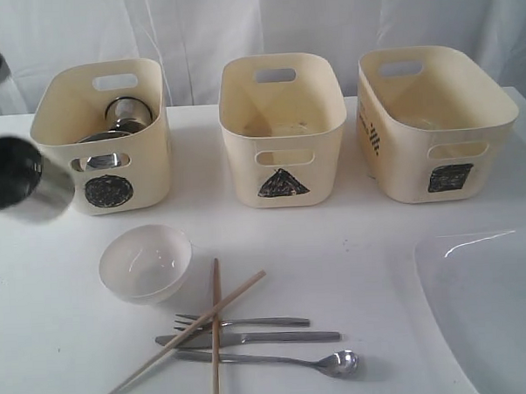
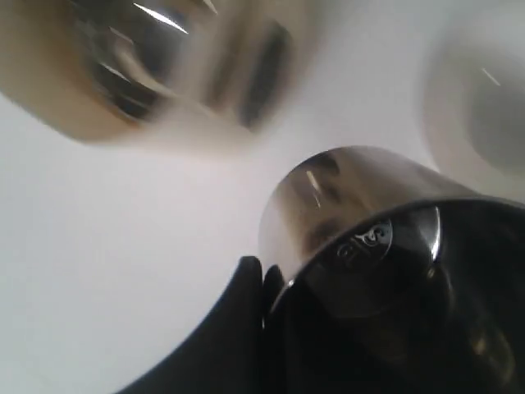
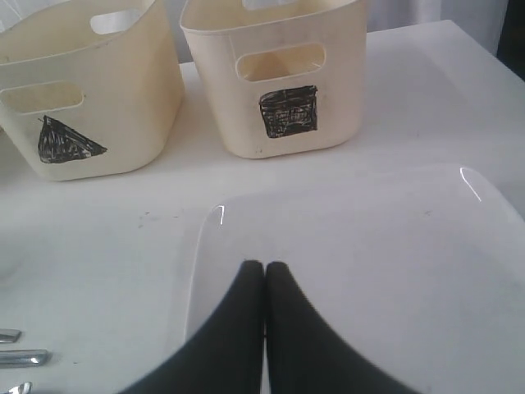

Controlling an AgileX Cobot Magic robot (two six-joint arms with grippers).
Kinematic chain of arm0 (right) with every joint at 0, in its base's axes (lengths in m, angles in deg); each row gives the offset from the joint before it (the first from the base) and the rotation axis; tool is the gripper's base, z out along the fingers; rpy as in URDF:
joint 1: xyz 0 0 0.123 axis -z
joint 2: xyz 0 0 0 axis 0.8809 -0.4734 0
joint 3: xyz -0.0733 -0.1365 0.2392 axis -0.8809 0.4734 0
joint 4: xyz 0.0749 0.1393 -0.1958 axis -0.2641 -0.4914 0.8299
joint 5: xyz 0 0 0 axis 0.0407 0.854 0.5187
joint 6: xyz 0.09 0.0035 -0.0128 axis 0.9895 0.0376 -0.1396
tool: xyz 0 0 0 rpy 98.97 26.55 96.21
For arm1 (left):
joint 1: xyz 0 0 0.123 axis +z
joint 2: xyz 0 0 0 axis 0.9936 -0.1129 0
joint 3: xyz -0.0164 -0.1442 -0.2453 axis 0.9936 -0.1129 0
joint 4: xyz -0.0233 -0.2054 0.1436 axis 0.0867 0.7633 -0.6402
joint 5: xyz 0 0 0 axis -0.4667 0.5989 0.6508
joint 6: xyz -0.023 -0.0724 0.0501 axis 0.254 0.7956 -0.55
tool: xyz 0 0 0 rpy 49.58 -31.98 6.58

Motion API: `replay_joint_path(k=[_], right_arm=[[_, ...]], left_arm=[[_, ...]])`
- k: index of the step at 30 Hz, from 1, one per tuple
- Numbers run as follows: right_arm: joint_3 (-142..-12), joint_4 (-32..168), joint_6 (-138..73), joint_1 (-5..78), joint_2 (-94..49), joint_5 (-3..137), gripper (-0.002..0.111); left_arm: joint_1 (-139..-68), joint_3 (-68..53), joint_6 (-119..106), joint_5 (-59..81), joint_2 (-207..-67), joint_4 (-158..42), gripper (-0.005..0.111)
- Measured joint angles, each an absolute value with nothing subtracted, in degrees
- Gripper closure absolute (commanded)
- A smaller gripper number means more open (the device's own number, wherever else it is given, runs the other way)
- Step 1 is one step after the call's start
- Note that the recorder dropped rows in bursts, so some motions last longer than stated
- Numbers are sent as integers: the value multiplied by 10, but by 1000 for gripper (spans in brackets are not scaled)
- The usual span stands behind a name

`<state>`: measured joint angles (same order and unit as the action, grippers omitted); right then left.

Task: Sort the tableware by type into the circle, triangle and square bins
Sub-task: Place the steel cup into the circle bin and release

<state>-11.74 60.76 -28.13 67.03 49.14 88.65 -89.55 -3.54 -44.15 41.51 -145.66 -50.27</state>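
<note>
One shiny steel cup is clamped by its rim in the left gripper, above the table just beside the cream plastic tub marked with a circle, which holds more steel ware. One small white bowl, two crossed wooden chopsticks, one steel fork, one knife and one spoon lie in front of the circle and triangle tubs. The right gripper, pinched together and empty, hangs over one large white squarish plate near the square tub. The tabletop is white, with a white curtain behind.
</note>
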Motion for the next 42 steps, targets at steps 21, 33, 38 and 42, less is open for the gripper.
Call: replay_joint_path(k=[21,33,38,42], right_arm=[[-117,608,-281,670,491,887,108],[-117,608,-281,670,491,887,108],[-117,608,-281,670,491,887,108],[-117,608,-281,670,491,887,108]], left_arm=[[-895,34,13,-251,-1753,-751,106],[-895,38,86,-242,-1755,-797,35],[-895,38,129,-273,-1755,-808,29],[-895,38,138,-281,-1740,-814,29]])
